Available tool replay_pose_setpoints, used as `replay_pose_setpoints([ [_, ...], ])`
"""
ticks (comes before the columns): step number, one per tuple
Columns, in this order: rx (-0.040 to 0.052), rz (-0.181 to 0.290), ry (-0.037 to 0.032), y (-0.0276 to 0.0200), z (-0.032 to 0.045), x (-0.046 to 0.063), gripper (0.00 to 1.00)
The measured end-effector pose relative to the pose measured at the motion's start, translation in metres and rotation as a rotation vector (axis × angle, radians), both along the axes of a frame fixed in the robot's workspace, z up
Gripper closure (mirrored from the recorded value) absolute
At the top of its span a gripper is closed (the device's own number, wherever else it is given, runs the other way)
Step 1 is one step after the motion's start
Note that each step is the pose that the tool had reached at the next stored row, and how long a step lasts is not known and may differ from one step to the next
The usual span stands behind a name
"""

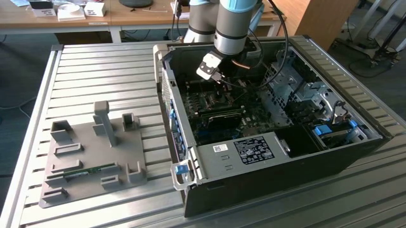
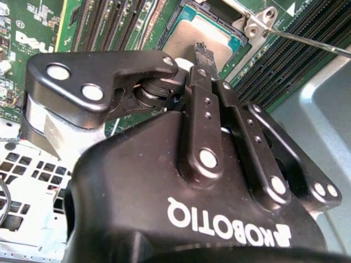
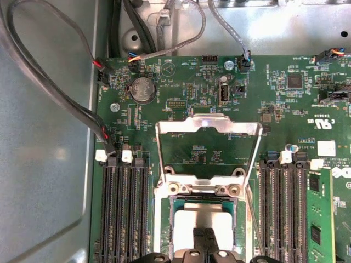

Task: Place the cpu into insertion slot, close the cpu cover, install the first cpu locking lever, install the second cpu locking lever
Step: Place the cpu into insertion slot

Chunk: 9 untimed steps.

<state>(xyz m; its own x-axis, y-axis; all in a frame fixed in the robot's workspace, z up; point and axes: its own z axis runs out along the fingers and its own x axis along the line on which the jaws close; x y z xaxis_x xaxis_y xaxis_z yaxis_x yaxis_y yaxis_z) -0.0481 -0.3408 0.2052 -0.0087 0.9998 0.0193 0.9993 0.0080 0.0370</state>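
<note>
CPU (image 3: pixel 202 222), a flat square chip with a dull silver-grey metal top, lies seated in the insertion slot (image 3: pixel 174 219), a square dark socket with a metal rim, set in glossy green circuit board (image 3: pixel 181 87). In the first wrist view the CPU cover (image 3: pixel 205 121), a thin shiny metal frame with a large square window, stands swung open on its hinge just past the socket (the board shows through the window). The gripper (image 3: pixel 205 241) sits right over the chip's top. Its two matt black fingers (image 3: pixel 198 244) are pressed together with nothing between them; whether the tips touch the metal cannot be told. Long black ribbed memory slots (image 3: pixel 123 208) flank the socket on both sides. In the second wrist view a thin bright wire lever (image 2: pixel 312 44) juts out past the socket's corner. In the exterior view the arm reaches down into an open black computer case (image 1: pixel 285 161) lying on a slatted metal table (image 1: pixel 101 71).
</note>
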Motion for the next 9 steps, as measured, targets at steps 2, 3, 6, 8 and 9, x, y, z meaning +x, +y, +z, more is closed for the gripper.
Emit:
replay_pose_setpoints([
  [2, 0.0005, 0.000, -0.0003, 0.0001, -0.0006, 0.0001, 0.89],
  [3, 0.0005, 0.000, -0.0003, 0.0001, -0.0012, 0.0001, 0.89],
  [6, 0.0007, 0.000, -0.0002, 0.0000, -0.0032, 0.0000, 0.89],
  [8, 0.0004, 0.000, 0.0000, 0.0000, -0.0037, 0.0000, 0.89],
  [9, 0.0004, 0.000, 0.0000, 0.0000, -0.0037, 0.0000, 0.89],
])
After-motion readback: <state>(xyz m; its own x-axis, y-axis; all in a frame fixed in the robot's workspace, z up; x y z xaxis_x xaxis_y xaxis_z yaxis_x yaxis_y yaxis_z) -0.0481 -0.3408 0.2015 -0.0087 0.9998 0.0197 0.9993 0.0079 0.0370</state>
